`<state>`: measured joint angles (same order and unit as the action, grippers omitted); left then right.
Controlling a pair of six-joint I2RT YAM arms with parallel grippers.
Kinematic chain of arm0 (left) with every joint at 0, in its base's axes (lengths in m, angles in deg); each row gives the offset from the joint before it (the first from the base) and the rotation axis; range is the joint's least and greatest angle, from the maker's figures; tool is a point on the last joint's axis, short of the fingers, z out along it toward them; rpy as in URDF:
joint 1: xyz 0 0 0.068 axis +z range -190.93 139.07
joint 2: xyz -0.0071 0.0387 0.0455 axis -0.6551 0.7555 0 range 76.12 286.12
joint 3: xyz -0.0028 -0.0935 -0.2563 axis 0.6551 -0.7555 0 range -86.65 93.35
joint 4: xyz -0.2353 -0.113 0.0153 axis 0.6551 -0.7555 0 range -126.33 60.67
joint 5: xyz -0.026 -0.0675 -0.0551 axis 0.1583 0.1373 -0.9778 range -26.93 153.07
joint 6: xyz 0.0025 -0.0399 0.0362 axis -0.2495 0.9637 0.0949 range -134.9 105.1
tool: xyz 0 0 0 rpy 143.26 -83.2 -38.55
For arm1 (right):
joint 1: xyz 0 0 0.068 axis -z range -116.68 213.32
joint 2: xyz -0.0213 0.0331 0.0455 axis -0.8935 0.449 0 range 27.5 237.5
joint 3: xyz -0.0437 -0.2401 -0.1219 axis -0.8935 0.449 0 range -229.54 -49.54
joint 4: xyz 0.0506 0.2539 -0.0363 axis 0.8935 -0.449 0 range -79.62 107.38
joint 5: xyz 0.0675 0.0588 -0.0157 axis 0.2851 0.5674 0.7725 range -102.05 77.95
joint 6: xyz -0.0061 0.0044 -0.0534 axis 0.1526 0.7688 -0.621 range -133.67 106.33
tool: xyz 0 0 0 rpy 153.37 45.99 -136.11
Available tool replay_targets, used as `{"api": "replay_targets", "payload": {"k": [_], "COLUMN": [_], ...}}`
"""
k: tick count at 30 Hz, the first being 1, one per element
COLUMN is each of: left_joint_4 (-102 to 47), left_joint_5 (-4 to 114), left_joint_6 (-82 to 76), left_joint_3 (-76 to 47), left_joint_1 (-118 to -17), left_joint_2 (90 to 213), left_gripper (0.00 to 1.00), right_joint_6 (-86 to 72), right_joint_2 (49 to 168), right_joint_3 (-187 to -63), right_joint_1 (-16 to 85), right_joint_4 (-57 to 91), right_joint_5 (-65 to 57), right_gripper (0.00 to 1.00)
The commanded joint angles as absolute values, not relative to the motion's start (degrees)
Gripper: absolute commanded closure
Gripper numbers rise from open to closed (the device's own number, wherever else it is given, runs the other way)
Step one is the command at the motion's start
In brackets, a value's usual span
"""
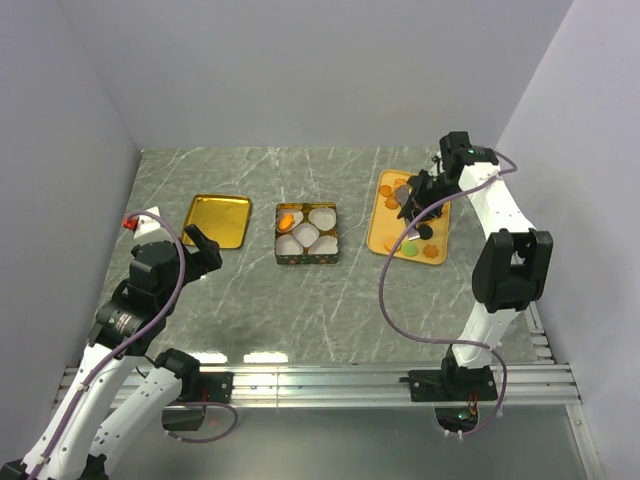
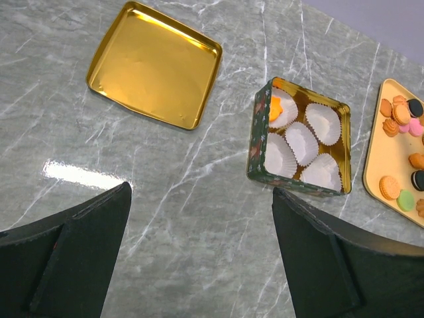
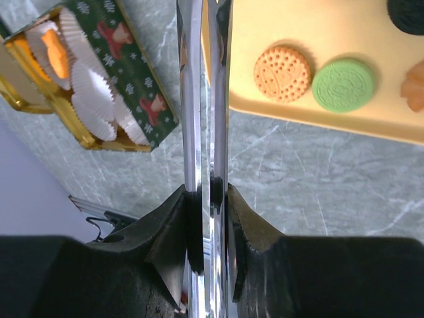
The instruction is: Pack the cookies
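Most of the cookies (image 2: 401,118) lay loose on the yellow tray (image 2: 376,169) at the right side of the counter (image 1: 330,300). One orange cookie (image 2: 276,109) already sat in a paper cup (image 2: 301,142) of the green tin (image 2: 260,142) in the middle.

The right tool (image 3: 207,209) hovered over the tray, its fingers pressed on a pair of thin metal tongs (image 3: 202,99). The blades were almost together. Their tips were out of view, so I cannot tell if they pinched anything. The left tool (image 2: 200,199) was spread wide and empty, near the gold lid (image 2: 156,63).

The cookies looked light, stiff and rather brittle, like small sandwich biscuits. I think a hard squeeze could have cracked one or made it jump out of the blades. Since they lay flat, the better hold seemed to be across the rim, at two opposite edges, with gentle pressure. The green cookie (image 3: 343,85) near the tray's edge looked easy to reach.
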<state>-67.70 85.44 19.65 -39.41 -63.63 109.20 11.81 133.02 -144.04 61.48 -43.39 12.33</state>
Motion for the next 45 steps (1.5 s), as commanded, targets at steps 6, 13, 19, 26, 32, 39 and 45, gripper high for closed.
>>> {"api": "replay_targets", "payload": {"k": [6, 13, 19, 26, 32, 39, 45], "left_joint_4": [-66.06, -66.42, -66.42, -66.59, -66.59, -66.51, -66.51], "left_joint_5": [85.92, 86.01, 85.92, 86.18, 86.45, 86.27, 86.18], "left_joint_6": [19.29, 19.56, 19.64, 19.82, 19.99, 19.91, 19.91], "left_joint_3": [-39.19, -39.01, -39.01, -39.10, -39.10, -39.01, -39.10], "left_joint_1": [-64.04, -64.31, -64.31, -64.22, -64.13, -64.04, -64.04], "left_joint_2": [108.46, 108.81, 108.99, 108.37, 108.02, 108.37, 108.64], "left_gripper": [0.03, 0.01, 0.00, 0.01, 0.02, 0.02, 0.01], "right_joint_6": [8.57, 9.18, 8.39, 9.44, 11.90, 12.79, 13.58], "right_joint_2": [124.19, 118.56, 115.83, 114.43, 116.27, 122.76, 128.04], "right_joint_3": [-142.97, -141.04, -141.21, -139.63, -140.77, -144.99, -148.85], "right_joint_1": [63.06, 63.15, 60.34, 53.14, 45.84, 43.46, 41.53], "right_joint_4": [-46.78, -46.16, -48.97, -49.94, -48.80, -48.45, -48.01], "right_joint_5": [12.46, 21.68, 24.68, 24.25, 23.02, 22.40, 22.31], "right_gripper": [0.76, 0.76, 0.76, 0.76, 0.76, 0.76, 0.76]}}
